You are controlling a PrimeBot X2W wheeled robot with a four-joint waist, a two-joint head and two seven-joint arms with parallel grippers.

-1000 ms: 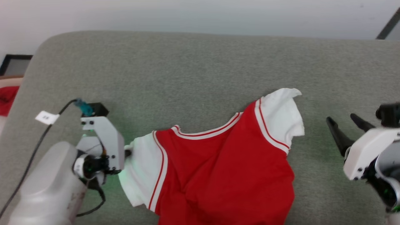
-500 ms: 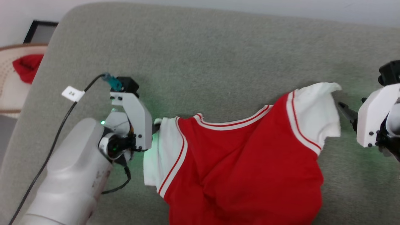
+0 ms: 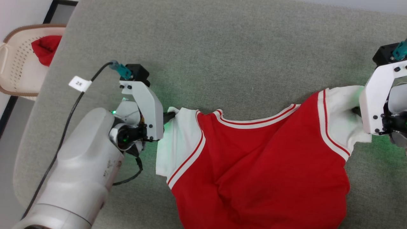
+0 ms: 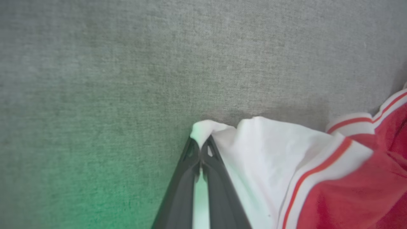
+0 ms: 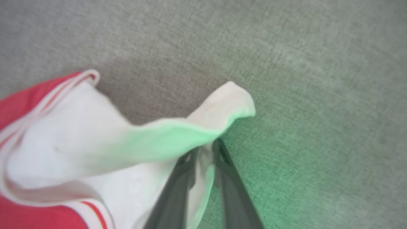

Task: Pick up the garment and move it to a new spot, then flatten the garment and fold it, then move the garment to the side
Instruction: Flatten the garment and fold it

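Note:
The garment (image 3: 260,159), red with white sleeves and striped trim, lies on the grey surface (image 3: 238,47), its neck edge sagging between my two grippers. Its lower part runs off the head view's bottom edge. My left gripper (image 3: 168,117) is shut on the tip of the white sleeve at the view's left. In the left wrist view the gripper (image 4: 200,147) pinches a small nub of that sleeve (image 4: 264,152). My right gripper (image 3: 356,111) reaches into the other white sleeve. In the right wrist view the gripper (image 5: 205,151) has that sleeve's cloth (image 5: 95,140) filling the narrow gap between its fingers.
A cream perforated basket (image 3: 12,63) holding a small red cloth scrap (image 3: 44,47) stands beyond the grey surface's left edge. A black cable with a white tag (image 3: 79,84) trails from my left wrist. Bare grey surface stretches behind the garment.
The head camera has tilted down. My right gripper came in from the right, wide open, to the right sleeve and closed on its cloth. The left stays shut on its sleeve.

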